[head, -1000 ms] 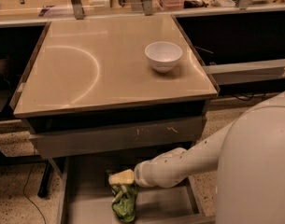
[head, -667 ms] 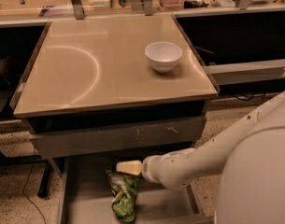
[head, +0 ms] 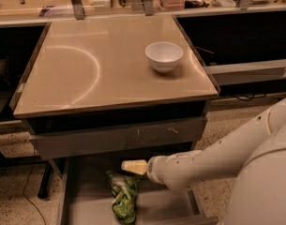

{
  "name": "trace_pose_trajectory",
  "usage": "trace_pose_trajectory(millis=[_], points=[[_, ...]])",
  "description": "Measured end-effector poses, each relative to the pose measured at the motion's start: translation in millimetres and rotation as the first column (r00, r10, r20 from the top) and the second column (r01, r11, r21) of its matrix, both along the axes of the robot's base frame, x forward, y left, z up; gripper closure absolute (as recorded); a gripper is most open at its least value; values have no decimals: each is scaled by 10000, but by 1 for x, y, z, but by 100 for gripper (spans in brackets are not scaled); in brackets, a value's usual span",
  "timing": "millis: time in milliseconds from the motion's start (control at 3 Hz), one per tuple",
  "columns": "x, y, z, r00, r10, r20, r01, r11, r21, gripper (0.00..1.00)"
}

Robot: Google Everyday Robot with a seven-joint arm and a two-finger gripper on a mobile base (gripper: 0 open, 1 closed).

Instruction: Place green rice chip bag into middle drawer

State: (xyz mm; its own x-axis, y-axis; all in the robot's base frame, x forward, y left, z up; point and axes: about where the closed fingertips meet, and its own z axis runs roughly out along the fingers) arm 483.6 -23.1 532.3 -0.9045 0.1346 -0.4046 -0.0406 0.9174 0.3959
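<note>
1. The tan worktop [head: 86, 69] is smooth and glossy, with a round white bowl [head: 164, 56] near its right edge. Shelving and clutter line the back.
2. Under it, a closed grey drawer front [head: 119, 137] with pale scratch marks overhangs the rear of the open middle drawer [head: 168, 205], so I can't see how far back that drawer goes.
3. The green rice chip bag [head: 124, 198] lies crumpled on the drawer's flat grey bottom, left of centre; its foil is creased.
4. My tool [head: 134, 166], a cream tapered tip, hangs just above the bag's upper end, holding nothing; I cannot tell how wide it is set.
5. The white arm [head: 203, 165] fills the lower right and hides the drawer's right wall.
</note>
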Motion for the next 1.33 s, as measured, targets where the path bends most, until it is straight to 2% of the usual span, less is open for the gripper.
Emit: trace_pose_trajectory(millis=[333,667,1000,1333], points=[[-16,-21,8,9993,-308,-235,304,9994,-170,0],[-50,-72,19,9936,-1005,-520,973,9933,-623,0],[-92,-161,15,9618,-2724,-276,2689,9587,-928,0],[-163,-258,-8,9075,-4196,179,4130,8839,-2196,0]])
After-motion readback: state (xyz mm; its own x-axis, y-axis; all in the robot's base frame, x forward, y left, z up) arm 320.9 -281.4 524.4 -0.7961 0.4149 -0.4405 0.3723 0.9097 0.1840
